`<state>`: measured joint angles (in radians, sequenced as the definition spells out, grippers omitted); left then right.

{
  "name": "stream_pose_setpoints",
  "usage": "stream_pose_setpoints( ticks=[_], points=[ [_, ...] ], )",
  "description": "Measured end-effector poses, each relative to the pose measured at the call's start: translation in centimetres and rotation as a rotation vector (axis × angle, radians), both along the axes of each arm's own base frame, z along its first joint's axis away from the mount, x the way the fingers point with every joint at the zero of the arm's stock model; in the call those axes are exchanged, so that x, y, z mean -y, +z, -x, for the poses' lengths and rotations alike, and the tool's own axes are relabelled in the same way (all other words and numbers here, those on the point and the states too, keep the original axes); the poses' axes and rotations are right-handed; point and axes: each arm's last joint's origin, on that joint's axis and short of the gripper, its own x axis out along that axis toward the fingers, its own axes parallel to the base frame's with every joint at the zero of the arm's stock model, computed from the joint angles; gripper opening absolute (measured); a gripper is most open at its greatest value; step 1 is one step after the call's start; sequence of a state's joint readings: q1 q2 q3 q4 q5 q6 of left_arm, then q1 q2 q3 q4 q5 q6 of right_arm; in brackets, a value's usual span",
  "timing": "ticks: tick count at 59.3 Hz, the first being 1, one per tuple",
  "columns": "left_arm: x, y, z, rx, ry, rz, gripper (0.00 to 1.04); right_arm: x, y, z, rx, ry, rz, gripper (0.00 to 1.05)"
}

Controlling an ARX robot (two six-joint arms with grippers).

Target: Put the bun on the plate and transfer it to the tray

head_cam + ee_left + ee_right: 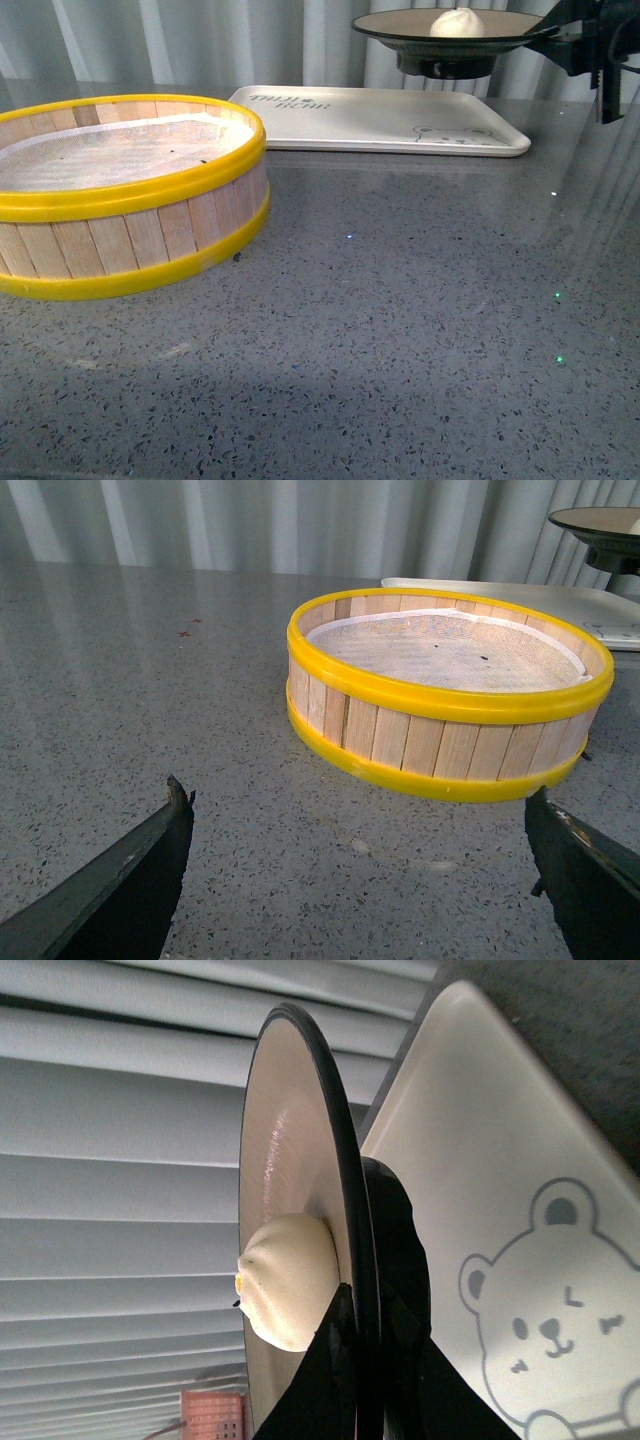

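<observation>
The cream-white bun [457, 23] sits in the tan plate [400, 24] with a black rim, held level in the air above the far right end of the off-white tray [360, 120]. My right gripper [556, 36] is shut on the plate's right rim. In the right wrist view its fingers [335, 1370] clamp the plate rim [345, 1160], with the bun [285, 1280] right beside them and the tray [480, 1170], printed with a bear, below. My left gripper [358, 815] is open and empty, low over the table in front of the steamer basket.
A yellow-rimmed wooden steamer basket [120, 200] with a white liner stands at the front left; it also shows in the left wrist view [450, 695]. The table is grey speckled stone [400, 320]. White slatted blinds hang behind the table.
</observation>
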<state>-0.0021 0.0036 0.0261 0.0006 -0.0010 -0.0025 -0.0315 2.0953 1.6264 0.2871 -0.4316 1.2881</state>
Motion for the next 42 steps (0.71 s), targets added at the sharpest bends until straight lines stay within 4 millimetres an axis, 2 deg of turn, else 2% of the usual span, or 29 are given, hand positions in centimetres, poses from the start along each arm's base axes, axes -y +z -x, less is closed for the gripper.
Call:
stream_pose_setpoints(
  ticks=[6, 14, 42],
  points=[
    [0.0, 0.0, 0.0, 0.000, 0.000, 0.000, 0.98, -0.9, -0.2, -1.1, -0.013, 0.025, -0.004, 0.02],
    [0.0, 0.0, 0.0, 0.000, 0.000, 0.000, 0.98, -1.7, -1.4, -1.9, -0.047, 0.039, -0.004, 0.02],
    [0.0, 0.0, 0.0, 0.000, 0.000, 0.000, 0.98, -0.5, -3.0, -2.8, -0.101, 0.016, -0.009, 0.02]
  ],
)
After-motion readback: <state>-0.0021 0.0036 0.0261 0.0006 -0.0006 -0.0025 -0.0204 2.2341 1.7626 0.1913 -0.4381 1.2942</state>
